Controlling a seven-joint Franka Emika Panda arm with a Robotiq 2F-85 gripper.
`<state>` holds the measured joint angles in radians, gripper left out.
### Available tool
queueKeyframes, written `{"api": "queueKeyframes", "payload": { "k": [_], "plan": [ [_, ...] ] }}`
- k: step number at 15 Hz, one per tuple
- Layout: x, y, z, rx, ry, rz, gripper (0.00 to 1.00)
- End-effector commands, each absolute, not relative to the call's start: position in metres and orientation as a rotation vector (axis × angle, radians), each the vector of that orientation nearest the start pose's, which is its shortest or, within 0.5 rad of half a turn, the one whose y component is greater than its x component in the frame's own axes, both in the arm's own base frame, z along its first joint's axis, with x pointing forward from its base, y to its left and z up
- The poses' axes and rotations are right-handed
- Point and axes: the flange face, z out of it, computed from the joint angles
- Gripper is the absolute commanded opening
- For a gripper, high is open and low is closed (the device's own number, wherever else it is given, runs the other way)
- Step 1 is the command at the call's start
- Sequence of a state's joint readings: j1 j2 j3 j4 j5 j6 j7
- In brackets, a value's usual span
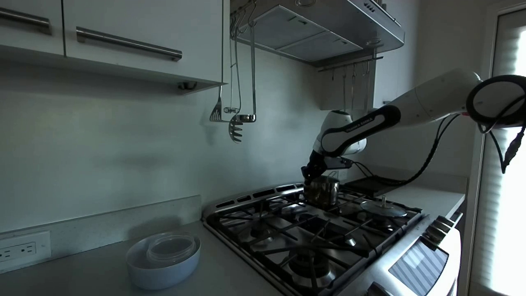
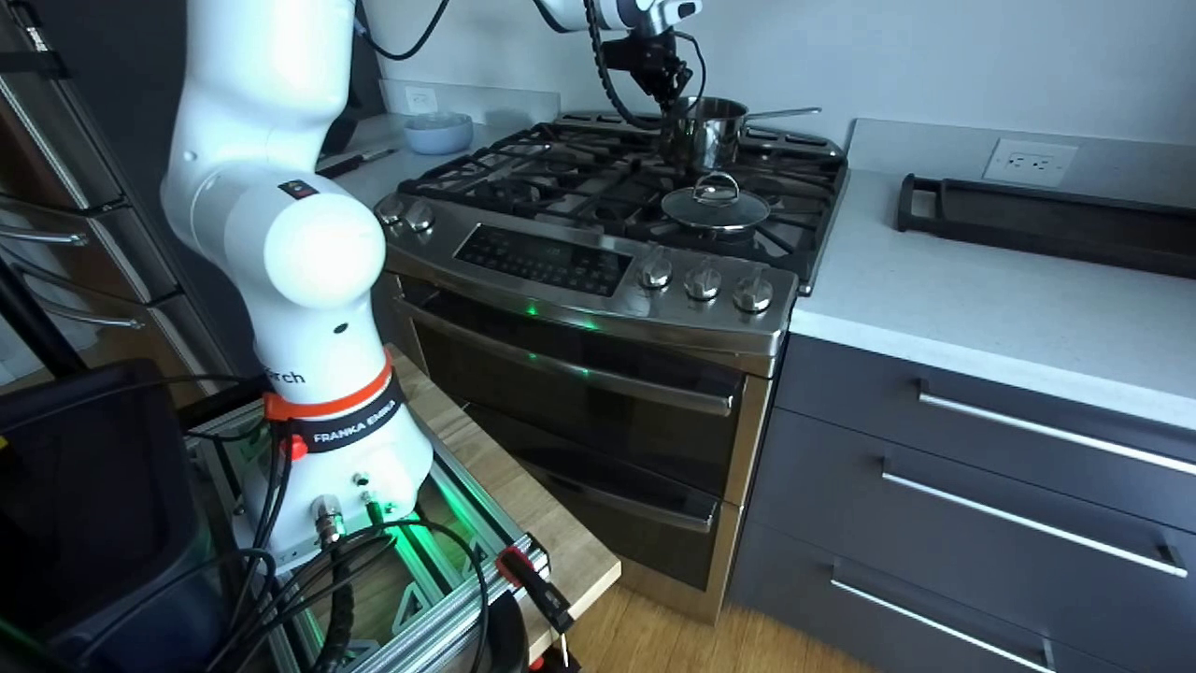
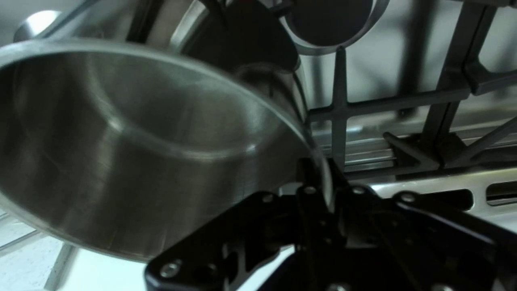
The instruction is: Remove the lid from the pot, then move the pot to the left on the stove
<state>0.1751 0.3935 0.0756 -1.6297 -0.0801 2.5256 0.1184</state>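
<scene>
Over the rear of the stove (image 2: 551,304), right of its middle as seen from the front, you had the gripper (image 3: 323,178) clamped on the rim of the pot (image 1: 322,194), its fingers (image 3: 311,206) drawn nearly together, only the thin steel side between them, one finger within the pot and one without. The lid (image 2: 716,207) was already off, lying on the grates (image 3: 387,105) at the front right, near the pot; the move to the left looked to be the step in hand. The pot appeared roughly upright in both exterior views, though whether its base was touching the grates could not be made out.

The risk lay in that one-sided hold. The pot's handle (image 2: 785,113) jutted out on the side away from your grip, leaving most of the weight unsupported, so a quick lift could let the pot droop or twist about the pinch, and the smooth steel could slip free. A low drag threatened worse: the base could catch on a raised bar and tip the pot. A swing forward could knock the lid; a path too far back could bump the kitchen wall (image 1: 279,135). The arm's cable (image 1: 430,159) sagged toward the stovetop, and a hasty turn could snag it. Slow, level travel, just above the bars, seemed your safest course.
</scene>
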Motion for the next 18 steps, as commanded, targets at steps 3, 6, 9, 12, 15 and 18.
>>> {"api": "queueKeyframes", "payload": {
  "k": [3,6,9,12,15,18],
  "plan": [
    [0.669,0.191,0.445,-3.008,-0.18,-0.736,0.02],
    [0.667,0.2,0.449,-3.016,-0.131,-0.747,0.02],
    [0.677,0.199,0.451,-2.995,-0.167,-0.779,0.08],
    [0.677,0.199,0.451,-2.996,-0.161,-0.78,0.08],
    [0.677,0.199,0.451,-2.996,-0.159,-0.78,0.08],
    [0.677,0.199,0.451,-2.995,-0.157,-0.78,0.08]
  ]
}}
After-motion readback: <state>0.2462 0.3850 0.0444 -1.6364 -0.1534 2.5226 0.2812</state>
